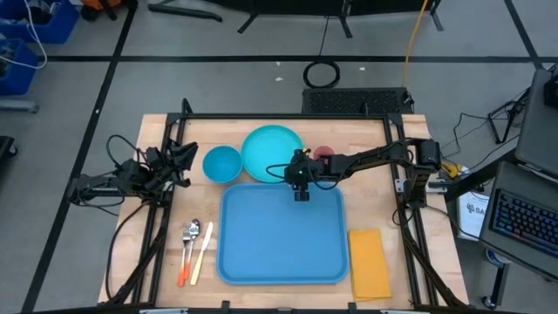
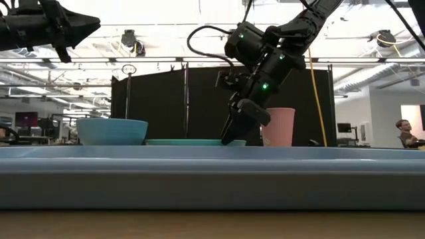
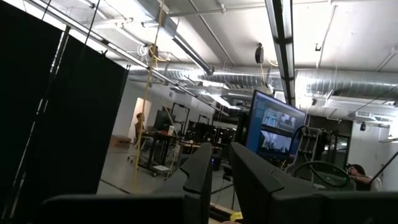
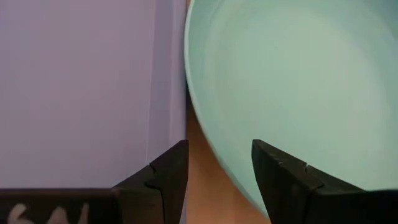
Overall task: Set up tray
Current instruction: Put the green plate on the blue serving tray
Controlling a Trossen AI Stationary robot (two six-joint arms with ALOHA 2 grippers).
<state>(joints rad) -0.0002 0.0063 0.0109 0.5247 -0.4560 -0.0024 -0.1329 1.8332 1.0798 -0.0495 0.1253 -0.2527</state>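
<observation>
Tableware count — one tray (image 1: 281, 240), one plate (image 1: 266, 146), one bowl (image 1: 221, 163), one cup (image 1: 324, 155) — right gripper (image 1: 300, 186) open, left gripper (image 1: 179, 162) nearly closed, empty

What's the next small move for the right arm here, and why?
Probably lower and close on the plate's near rim. The right gripper hangs open, its fingers straddling the edge of the turquoise plate, which sits just beyond the empty blue tray.

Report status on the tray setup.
Right gripper open, low at the far rim of the large flat blue plastic tray, beside the round turquoise plate. Left gripper parked at table's left edge. Tray bare, nothing obstructing.
</observation>
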